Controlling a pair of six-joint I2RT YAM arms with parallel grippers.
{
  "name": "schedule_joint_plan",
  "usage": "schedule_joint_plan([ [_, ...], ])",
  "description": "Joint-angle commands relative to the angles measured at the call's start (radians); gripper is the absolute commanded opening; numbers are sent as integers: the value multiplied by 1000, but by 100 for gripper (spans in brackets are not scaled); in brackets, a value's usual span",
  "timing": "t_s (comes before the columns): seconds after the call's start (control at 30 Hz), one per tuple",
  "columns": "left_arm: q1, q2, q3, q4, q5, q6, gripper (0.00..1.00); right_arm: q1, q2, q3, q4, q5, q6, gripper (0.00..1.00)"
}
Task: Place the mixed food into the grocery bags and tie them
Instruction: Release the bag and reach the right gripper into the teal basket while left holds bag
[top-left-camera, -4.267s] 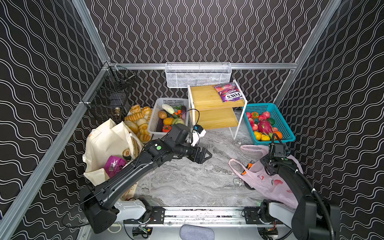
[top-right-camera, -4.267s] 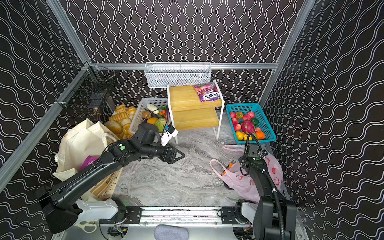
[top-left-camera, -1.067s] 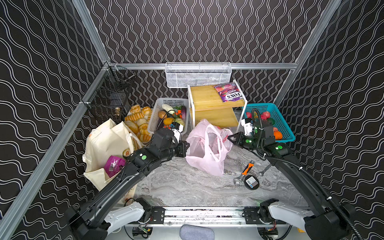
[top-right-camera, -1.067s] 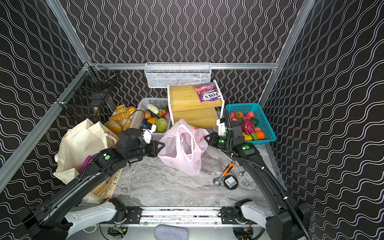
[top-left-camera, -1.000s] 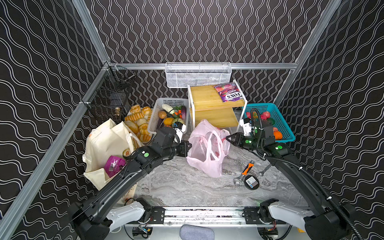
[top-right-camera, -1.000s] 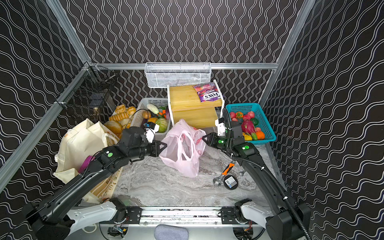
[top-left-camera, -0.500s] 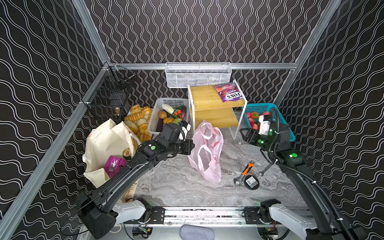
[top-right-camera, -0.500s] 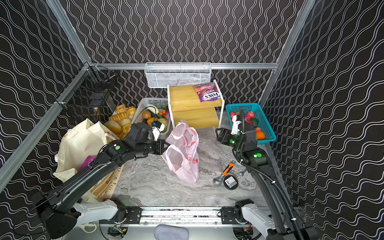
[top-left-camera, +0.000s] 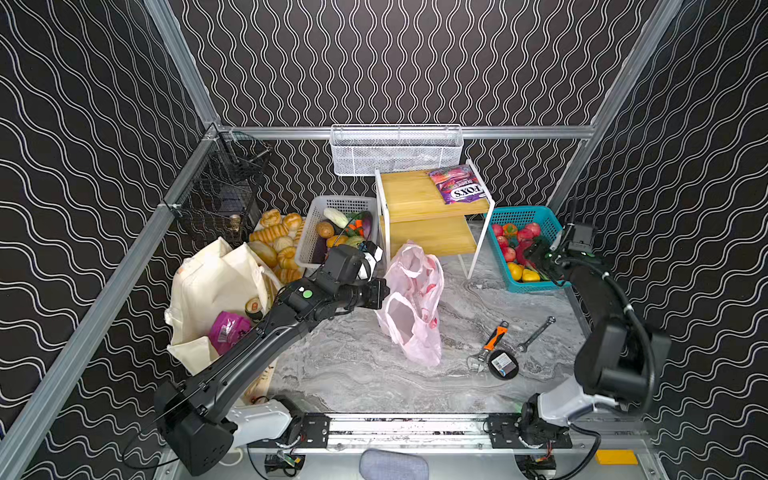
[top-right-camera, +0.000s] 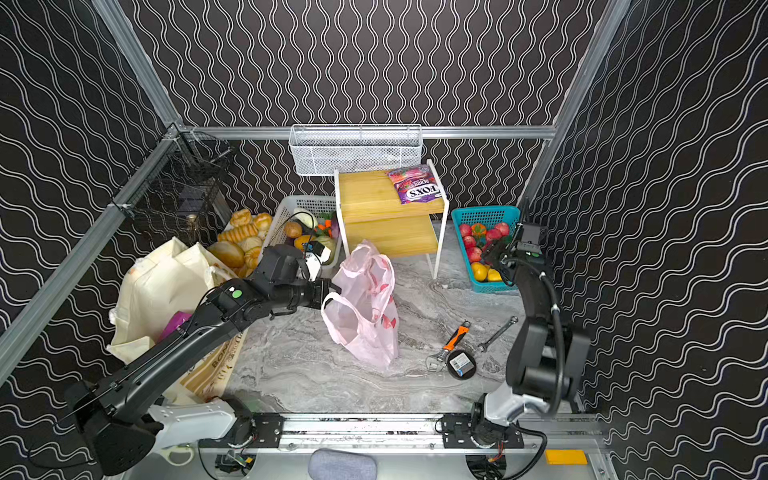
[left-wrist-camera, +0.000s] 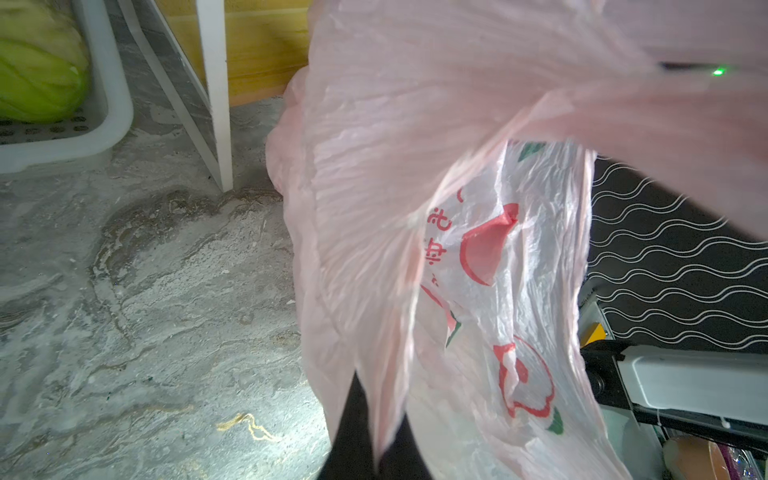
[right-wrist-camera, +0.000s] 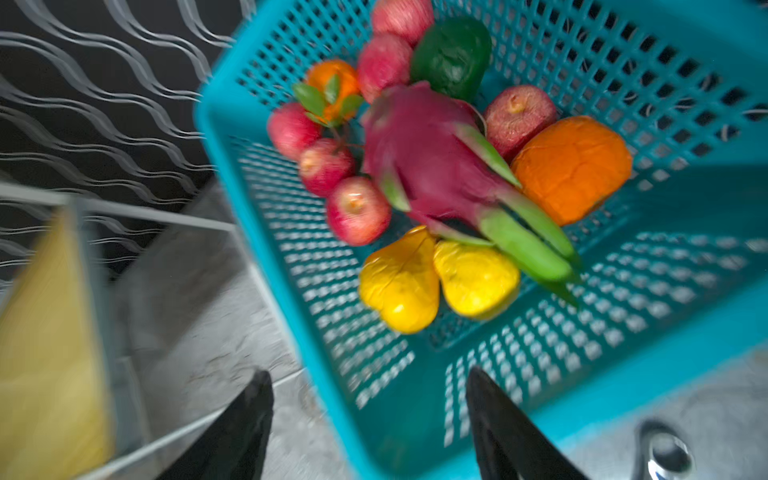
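A: Where's everything rn?

B: Left gripper (top-left-camera: 381, 293) is clamped on the rim of the pink bag (top-left-camera: 415, 309). Bag sags onto the table (top-left-camera: 353, 365), mouth only half open. Right gripper (right-wrist-camera: 368, 399) is spread & empty, above the blue basket (top-left-camera: 521, 212) w/ the dragon fruit (right-wrist-camera: 428, 162) inside.

A: Risks?

B: Thin plastic could slip or tear if tugged. Fruit's bulky & slick, so prob. squirts out of the jaws. With a one-sided hold the mouth may collapse, and the fruit lands beside the bag.
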Motion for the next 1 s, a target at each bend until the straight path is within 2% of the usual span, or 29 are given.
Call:
schedule_joint_plan([
  [0.0, 0, -6, 17, 4, -21, 28, 0, 6, 98, 81, -46, -70, -17, 69],
  [0.03, 1, -7, 19, -1, -24, 32, 0, 12, 116, 83, -48, -104, -16, 67],
  [0.1, 0, -11, 15, -1, -35, 36, 0, 37, 139, 77, -62, -159, 0, 56],
  [0.13, 0, -14, 11, 4, -42, 37, 0, 51, 139, 63, -51, -185, -3, 55],
  [0.23, 2, -23, 2, 29, -33, 43, 0, 105, 160, 34, -34, -258, -5, 53],
  [0.37, 2, -21, 6, 26, -36, 50, 0, 175, 216, 67, -59, -296, -20, 52],
  [0.5, 2, -16, 15, 18, -35, 58, 0, 209, 241, 110, -52, -389, -36, 54],
  [0.6, 2, -25, 8, 37, -36, 49, 0, 200, 193, 131, -44, -313, -27, 55],
  [0.7, 2, -27, 7, 40, -43, 46, 0, 181, 155, 171, -65, -83, -55, 63],
  [0.83, 2, -22, 15, 24, -42, 51, 0, 129, 142, 165, -39, 128, -82, 74],
  [0.9, 2, -22, 19, 21, -36, 49, 0, 94, 164, 165, -36, 145, -87, 78],
  [0.97, 2, -27, 16, 24, -33, 46, 0, 57, 204, 189, -63, 105, -87, 82],
])
